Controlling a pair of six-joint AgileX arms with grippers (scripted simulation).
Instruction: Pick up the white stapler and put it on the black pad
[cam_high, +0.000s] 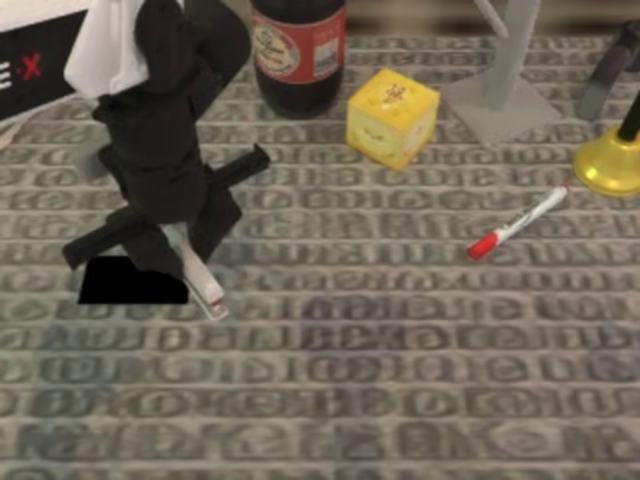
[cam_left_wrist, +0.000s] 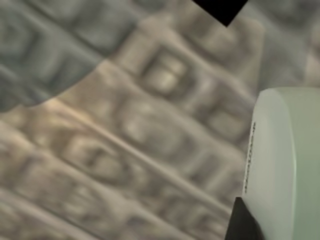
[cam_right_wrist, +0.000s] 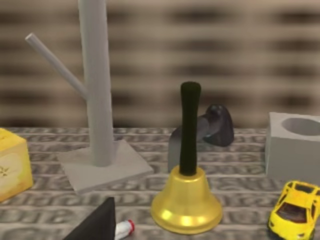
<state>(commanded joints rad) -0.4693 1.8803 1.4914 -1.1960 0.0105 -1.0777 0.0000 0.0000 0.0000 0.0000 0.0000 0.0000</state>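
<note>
Stapler, the white stapler (cam_high: 203, 284), sits in my left gripper (cam_high: 178, 252), fingers clamped on it, at the frame's lower left, over the right end of the black pad (cam_high: 133, 282).

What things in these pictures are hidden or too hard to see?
- Top view: the left gripper hangs over the white stapler, so its fingers and grip are hidden; I cannot tell open or shut.
- Top view: the arm covers part of the black pad.
- Top view: the bell and the bottle are cut by the edges.
- Right gripper: only the right wrist view shows a bit of it.
</note>
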